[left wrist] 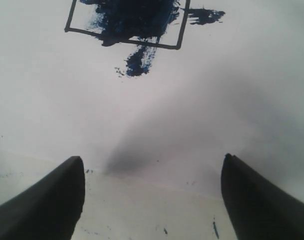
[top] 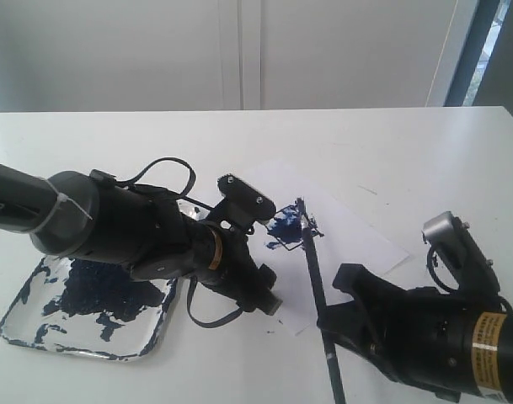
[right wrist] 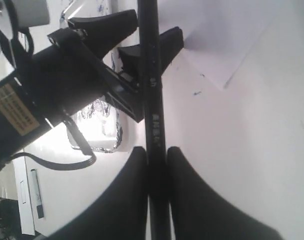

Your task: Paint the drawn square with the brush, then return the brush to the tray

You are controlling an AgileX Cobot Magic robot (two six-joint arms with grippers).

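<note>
The drawn square (top: 283, 227) on the white paper (top: 357, 231) is daubed blue-black inside, and some paint spills past its outline (left wrist: 179, 27). The brush (top: 316, 282) slants across the paper with its tip at the square's right edge. My right gripper (top: 328, 324) is shut on its black handle (right wrist: 152, 100), jaws (right wrist: 156, 150) pressed to both sides. My left gripper (top: 258, 252) stands open just left of the square, at the paper's near edge; its fingertips (left wrist: 152, 160) are wide apart with nothing between them. The paint-splattered tray (top: 20, 313) lies at the front left.
The left arm (top: 130, 227) stretches over the tray's far side. The left gripper's fingers (right wrist: 117, 25) sit close to the brush in the right wrist view. Small paint specks (left wrist: 214, 229) dot the table. A marker (right wrist: 36, 192) lies on the near side of the tray.
</note>
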